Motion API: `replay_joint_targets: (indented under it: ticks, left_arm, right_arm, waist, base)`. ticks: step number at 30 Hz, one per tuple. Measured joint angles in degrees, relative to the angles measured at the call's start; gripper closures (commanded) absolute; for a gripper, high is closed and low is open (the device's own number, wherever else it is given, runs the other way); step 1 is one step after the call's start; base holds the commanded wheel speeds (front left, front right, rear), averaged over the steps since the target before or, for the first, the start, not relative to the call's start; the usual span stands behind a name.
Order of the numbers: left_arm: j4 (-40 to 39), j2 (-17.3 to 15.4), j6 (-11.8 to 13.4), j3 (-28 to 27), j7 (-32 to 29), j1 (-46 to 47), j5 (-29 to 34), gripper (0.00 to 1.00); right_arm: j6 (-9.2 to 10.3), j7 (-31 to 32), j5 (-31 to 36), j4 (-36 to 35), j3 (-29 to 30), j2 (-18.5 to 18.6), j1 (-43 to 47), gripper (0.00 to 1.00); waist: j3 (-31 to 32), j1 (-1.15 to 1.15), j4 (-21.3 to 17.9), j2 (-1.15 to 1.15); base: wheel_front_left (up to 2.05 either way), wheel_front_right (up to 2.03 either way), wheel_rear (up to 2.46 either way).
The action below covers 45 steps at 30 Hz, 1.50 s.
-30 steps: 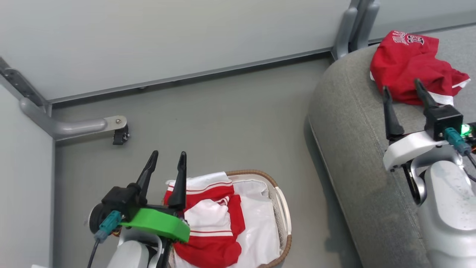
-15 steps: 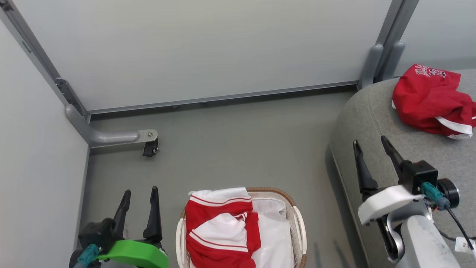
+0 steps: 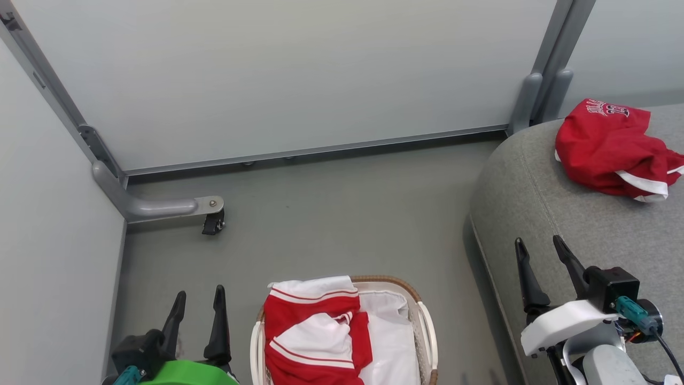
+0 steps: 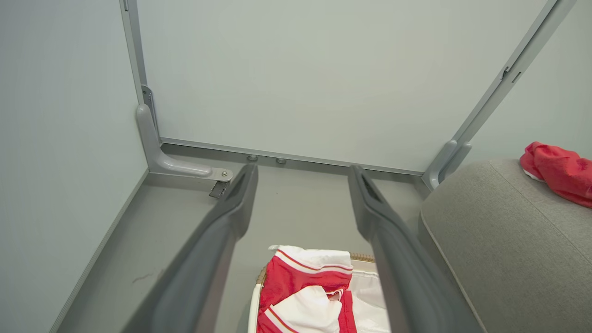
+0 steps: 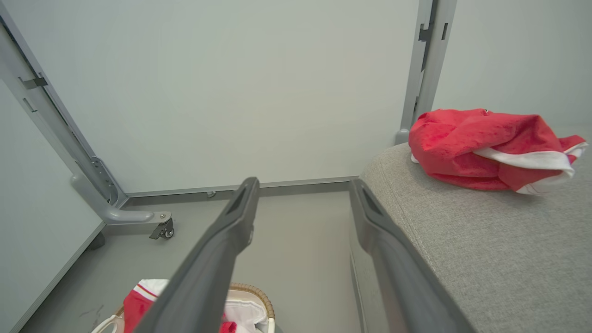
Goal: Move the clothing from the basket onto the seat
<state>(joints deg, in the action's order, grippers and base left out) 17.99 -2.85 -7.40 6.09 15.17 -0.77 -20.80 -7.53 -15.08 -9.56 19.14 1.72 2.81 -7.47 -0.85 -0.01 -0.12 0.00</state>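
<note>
A red and white garment (image 3: 315, 331) (image 4: 305, 296) lies in the white basket (image 3: 427, 331) (image 5: 252, 290) on the floor, over a white liner. A second red garment with white lettering (image 3: 609, 147) (image 5: 485, 148) (image 4: 557, 171) lies crumpled on the grey seat (image 3: 561, 214) (image 5: 462, 240) (image 4: 508, 240). My left gripper (image 3: 197, 297) (image 4: 303, 173) is open and empty, left of the basket and above the floor. My right gripper (image 3: 538, 243) (image 5: 303, 185) is open and empty over the seat's near left edge, well short of the garment there.
Pale partition walls (image 3: 278, 69) close the back and left. A grey foot bracket with a small caster (image 3: 212, 222) juts onto the floor at the left. A grey post (image 3: 539, 101) stands behind the seat's corner. Bare grey floor (image 3: 331, 214) lies between basket and wall.
The head camera has tilted up and shifted. Both grippers have drawn back toward me, the right one away from the garment on the seat, the left one off the basket to its left.
</note>
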Motion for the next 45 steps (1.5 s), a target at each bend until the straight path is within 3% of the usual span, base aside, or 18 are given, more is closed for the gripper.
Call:
replay_joint_targets:
  ticks: [30,37,45]
  left_arm:
    - [0.7,0.0,0.0,3.4,0.0,0.9,0.2,0.00]
    - [3.7,0.0,0.0,7.3,0.0,8.4,3.2,0.00]
    - [12.8,0.1,0.0,12.7,0.0,19.5,5.9,0.00]
  right_arm:
    - [0.00,0.0,0.0,-0.6,-1.0,0.0,-0.2,0.00]
    - [0.00,0.0,1.2,-2.4,-0.5,0.0,-3.0,0.00]
    - [0.00,0.0,2.6,-5.9,0.4,0.0,-8.1,0.00]
  waist:
    - [-1.8,0.00,-0.1,0.00]
    - [-5.8,0.00,-0.4,0.00]
    - [-13.8,0.00,-1.8,0.00]
  base:
    - [0.00,0.00,0.00]
    - [0.00,0.00,0.00]
    - [0.00,0.00,0.00]
